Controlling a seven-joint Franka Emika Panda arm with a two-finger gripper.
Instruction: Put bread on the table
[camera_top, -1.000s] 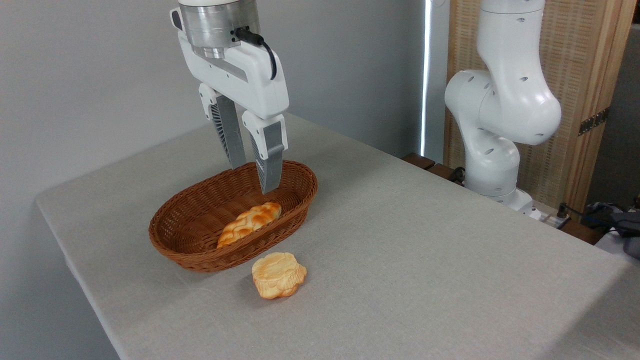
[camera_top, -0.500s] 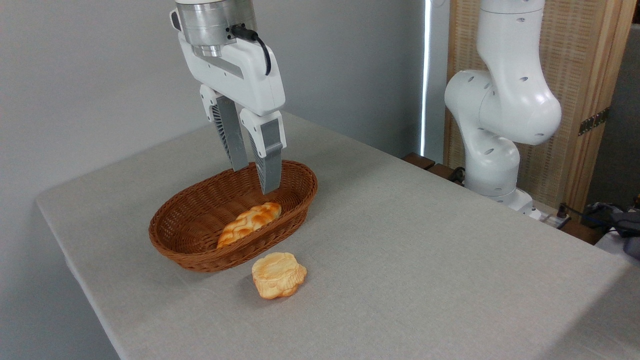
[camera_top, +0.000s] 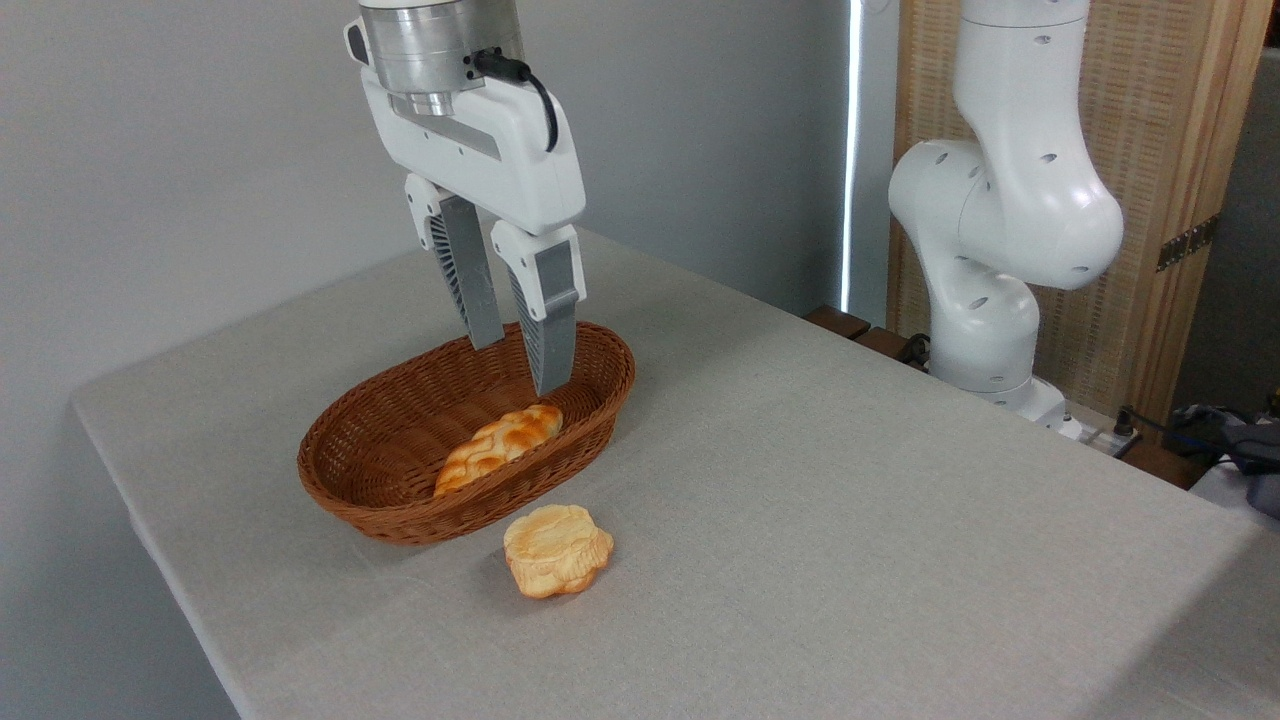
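Note:
The bread (camera_top: 557, 549), a small round golden-tan bun with lumpy edges, lies on the grey-beige table (camera_top: 820, 520) just in front of the wicker basket. My gripper (camera_top: 520, 368) hangs above the right half of the basket, well above and behind the bun. Its grey fingers (camera_top: 553, 335) point down with a wide gap between them and nothing held, so it is open.
An oval brown wicker basket (camera_top: 390, 505) stands on the table's left part, with a braided orange-glazed loaf (camera_top: 496, 446) inside. The arm's white base (camera_top: 1000, 250) rises at the table's far right edge. A wooden screen stands behind it.
The gripper has shifted slightly to the right over the basket. The bun and the loaf have not moved.

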